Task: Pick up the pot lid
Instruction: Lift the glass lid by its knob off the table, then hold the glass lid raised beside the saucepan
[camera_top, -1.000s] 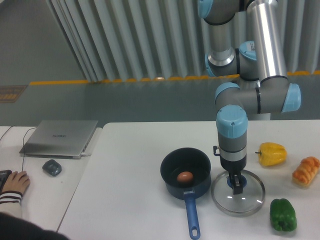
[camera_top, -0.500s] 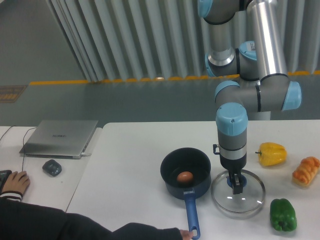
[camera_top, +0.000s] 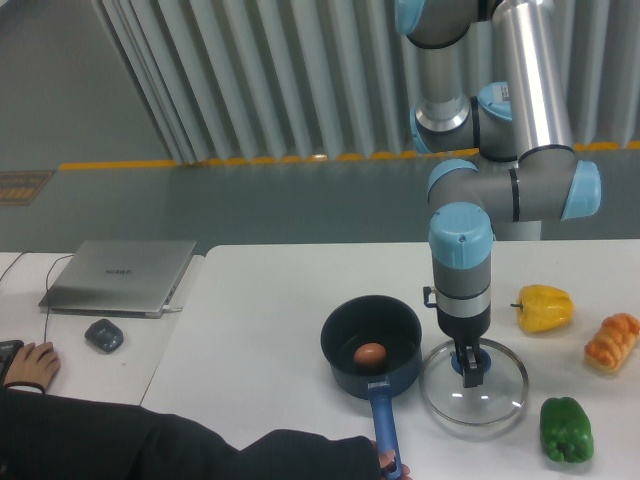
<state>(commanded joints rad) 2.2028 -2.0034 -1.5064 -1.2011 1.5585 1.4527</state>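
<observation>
The gripper points straight down at the pot lid, right of the pot. Its fingers are closed around the blue knob at the lid's centre, and blue shows on both sides of them. The lid is clear glass with a metal rim and looks roughly level. Whether its underside touches the table cannot be told.
The black pot holds a brown egg-like object. A person's hand is at its blue handle. Right of the lid are a yellow pepper, a twisted pastry and a green pepper.
The gripper and lid have shifted together slightly up and left in the picture. A black-sleeved arm has come in along the bottom, its hand reaching the pot handle.
</observation>
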